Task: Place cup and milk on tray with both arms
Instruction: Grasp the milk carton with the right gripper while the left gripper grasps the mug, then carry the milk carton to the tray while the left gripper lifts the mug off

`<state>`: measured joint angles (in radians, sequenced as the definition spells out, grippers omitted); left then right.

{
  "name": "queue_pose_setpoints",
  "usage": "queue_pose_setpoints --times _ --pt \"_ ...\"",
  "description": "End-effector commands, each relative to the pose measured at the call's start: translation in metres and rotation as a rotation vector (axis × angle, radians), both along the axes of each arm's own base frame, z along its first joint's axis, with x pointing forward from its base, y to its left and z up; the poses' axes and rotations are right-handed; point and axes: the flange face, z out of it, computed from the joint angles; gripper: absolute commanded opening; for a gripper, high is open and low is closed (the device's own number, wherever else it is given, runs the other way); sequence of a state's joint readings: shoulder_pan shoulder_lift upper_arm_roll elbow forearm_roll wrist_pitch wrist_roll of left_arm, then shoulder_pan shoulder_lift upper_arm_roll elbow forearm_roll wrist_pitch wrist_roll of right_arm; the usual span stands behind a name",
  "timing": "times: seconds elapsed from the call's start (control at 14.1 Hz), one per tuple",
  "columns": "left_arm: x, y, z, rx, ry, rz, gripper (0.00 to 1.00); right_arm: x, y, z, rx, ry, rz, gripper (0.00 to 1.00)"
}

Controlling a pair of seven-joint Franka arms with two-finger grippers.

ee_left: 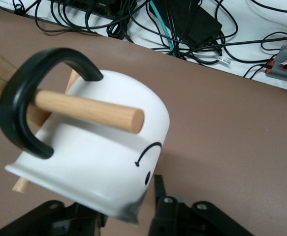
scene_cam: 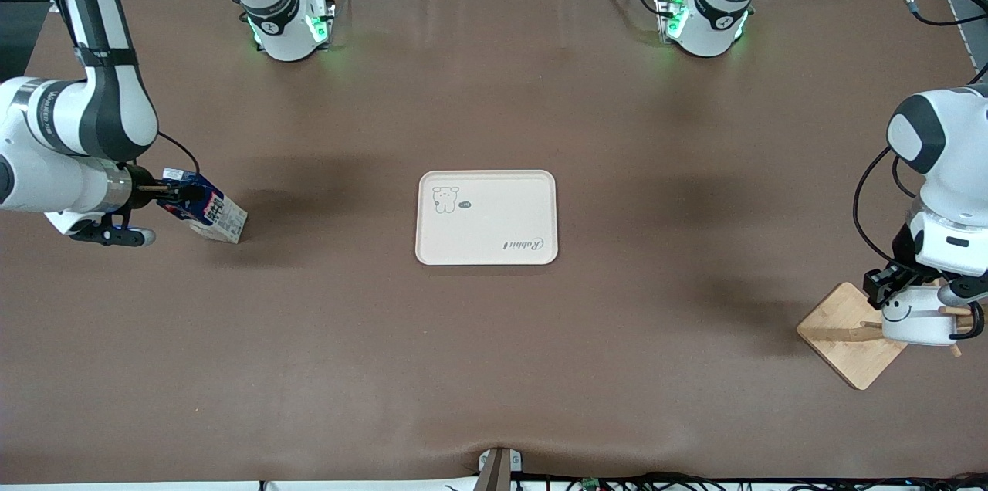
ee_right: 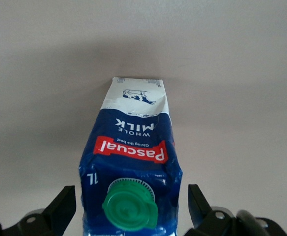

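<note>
The milk [scene_cam: 207,207] stands upright at the right arm's end of the table, its green cap [ee_right: 130,206] toward my right gripper [scene_cam: 166,190]. That gripper [ee_right: 128,204] is open, one finger on each side of the carton's top with a gap on both sides. The cup [scene_cam: 917,315] hangs by its black handle [ee_left: 22,105] on a wooden peg [ee_left: 89,112] at the left arm's end. My left gripper [scene_cam: 895,284] is open astride the cup's rim [ee_left: 128,199]. One finger [ee_left: 160,194] is beside the smiley; the cup hides the other. The tray [scene_cam: 486,217] lies mid-table with nothing on it.
The peg belongs to a stand with a square wooden base [scene_cam: 845,336] near the table's edge at the left arm's end. Black cables [ee_left: 182,24] lie past the table's edge close to the cup. Both arm bases [scene_cam: 289,24] glow green.
</note>
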<state>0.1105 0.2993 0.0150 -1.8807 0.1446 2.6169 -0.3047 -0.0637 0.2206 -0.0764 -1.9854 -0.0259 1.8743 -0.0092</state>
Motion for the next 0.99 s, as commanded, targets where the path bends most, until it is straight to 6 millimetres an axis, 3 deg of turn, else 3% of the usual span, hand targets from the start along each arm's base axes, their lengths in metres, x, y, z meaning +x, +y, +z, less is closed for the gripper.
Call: queue_pose_setpoints --times 0.0,0.07,0.14,0.21,0.43,0.64,0.92 --pt "0.008 0.000 0.005 0.021 -0.019 -0.016 0.29 -0.009 0.001 -0.012 -0.009 -0.005 -0.015 0.92" --pt "0.009 0.000 0.004 0.021 -0.018 -0.017 0.27 -0.010 0.001 -0.012 -0.009 0.002 -0.017 0.59" --pt "0.010 0.000 0.001 0.021 -0.015 -0.017 0.24 -0.010 0.001 -0.011 -0.011 0.009 -0.024 0.34" --pt "0.011 0.000 0.003 0.021 -0.017 -0.017 0.21 -0.011 0.001 -0.010 -0.011 0.011 -0.025 0.21" --pt "0.012 -0.003 0.004 0.020 -0.019 -0.020 0.13 -0.005 0.001 0.009 -0.007 0.047 -0.027 0.17" --pt "0.013 -0.007 0.005 0.020 -0.022 -0.026 0.13 0.003 0.009 0.031 -0.006 0.059 -0.011 0.17" --pt "0.015 -0.018 0.007 0.021 -0.027 -0.045 0.11 0.015 0.044 0.072 -0.006 0.084 0.048 0.17"
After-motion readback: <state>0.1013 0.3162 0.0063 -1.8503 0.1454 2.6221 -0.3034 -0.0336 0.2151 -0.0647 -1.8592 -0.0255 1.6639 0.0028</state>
